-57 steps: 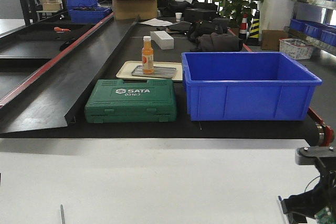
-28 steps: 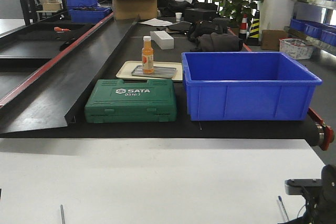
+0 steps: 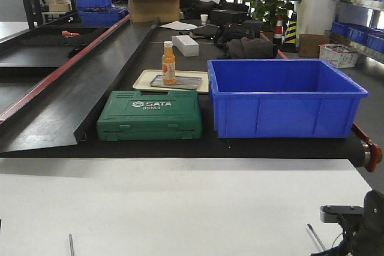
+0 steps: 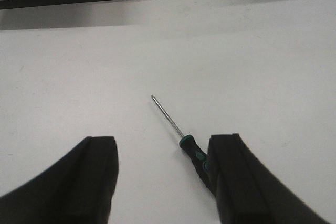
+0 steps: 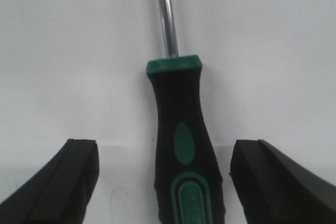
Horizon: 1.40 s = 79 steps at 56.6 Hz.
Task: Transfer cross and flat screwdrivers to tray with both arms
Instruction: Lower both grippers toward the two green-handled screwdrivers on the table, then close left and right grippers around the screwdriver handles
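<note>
My left end effector [image 4: 163, 182] hangs open over the white desk [image 4: 79, 77]; the left screwdriver [image 4: 182, 140] lies flat there, handle just beside one finger; my right end effector [image 5: 168, 182] is spread wide, the right screwdriver [image 5: 181, 145] lying ungripped between its fingers; the grey tray [image 3: 192, 80] sits well apart, under an orange bottle [image 3: 169, 64].

The case [image 3: 150, 115] sits left of the bin [image 3: 282, 97]. Behind the case, a bottle [image 3: 168, 63] stands on the tray [image 3: 191, 82]. On the table [image 3: 180, 208], a screwdriver [image 3: 71, 244] lies lower left, another screwdriver [image 3: 316, 236] lower right.
</note>
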Tool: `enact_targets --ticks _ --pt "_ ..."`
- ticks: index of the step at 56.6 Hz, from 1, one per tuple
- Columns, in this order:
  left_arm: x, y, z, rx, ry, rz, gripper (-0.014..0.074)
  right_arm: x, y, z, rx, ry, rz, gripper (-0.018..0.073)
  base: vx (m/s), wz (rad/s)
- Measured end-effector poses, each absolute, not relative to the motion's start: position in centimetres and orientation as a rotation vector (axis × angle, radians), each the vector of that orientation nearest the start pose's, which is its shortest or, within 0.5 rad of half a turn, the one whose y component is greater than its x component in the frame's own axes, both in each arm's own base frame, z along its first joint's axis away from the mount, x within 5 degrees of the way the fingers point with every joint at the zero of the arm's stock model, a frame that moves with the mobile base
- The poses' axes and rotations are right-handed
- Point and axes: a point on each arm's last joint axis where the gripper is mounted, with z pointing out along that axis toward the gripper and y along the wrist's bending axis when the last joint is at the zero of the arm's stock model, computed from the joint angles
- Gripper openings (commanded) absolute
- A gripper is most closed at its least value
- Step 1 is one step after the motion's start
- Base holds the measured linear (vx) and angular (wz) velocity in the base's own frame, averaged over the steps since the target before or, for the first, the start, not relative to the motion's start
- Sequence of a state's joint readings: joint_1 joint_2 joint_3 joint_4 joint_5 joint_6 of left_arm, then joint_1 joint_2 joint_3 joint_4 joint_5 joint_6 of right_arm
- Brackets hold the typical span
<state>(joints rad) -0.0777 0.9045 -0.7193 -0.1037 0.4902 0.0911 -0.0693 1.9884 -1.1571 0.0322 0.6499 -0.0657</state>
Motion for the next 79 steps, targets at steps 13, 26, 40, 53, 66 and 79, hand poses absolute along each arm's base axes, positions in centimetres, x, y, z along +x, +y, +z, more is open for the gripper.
enact_targets --ticks 13,26,40,53,66,79 --pt "18.2 -1.9 31.6 0.112 2.155 -0.098 0.0503 37.3 -2.4 11.2 -0.012 3.014 0.024 0.0511 0.00 0.00" --pt "18.2 -1.9 31.5 0.112 2.166 -0.099 0.0503 37.2 -2.4 11.1 -0.032 3.045 0.024 0.0397 0.00 0.00" --pt "18.0 -2.2 31.3 0.045 2.194 -0.191 0.0503 36.8 -2.3 11.2 -0.033 3.092 0.034 -0.0015 0.00 0.00" --pt "17.8 -3.1 31.4 -0.137 2.209 -0.416 0.0503 36.7 -2.0 11.2 -0.002 3.104 0.087 -0.0011 0.00 0.00" --pt "19.0 -3.5 30.4 -0.252 2.256 -0.506 0.0503 36.8 -1.5 11.3 0.072 3.098 0.178 -0.0010 0.00 0.00" --pt "22.7 -3.6 26.1 -0.319 2.423 -0.469 0.0503 36.8 -1.4 11.3 0.087 3.096 0.194 -0.0008 0.00 0.00"
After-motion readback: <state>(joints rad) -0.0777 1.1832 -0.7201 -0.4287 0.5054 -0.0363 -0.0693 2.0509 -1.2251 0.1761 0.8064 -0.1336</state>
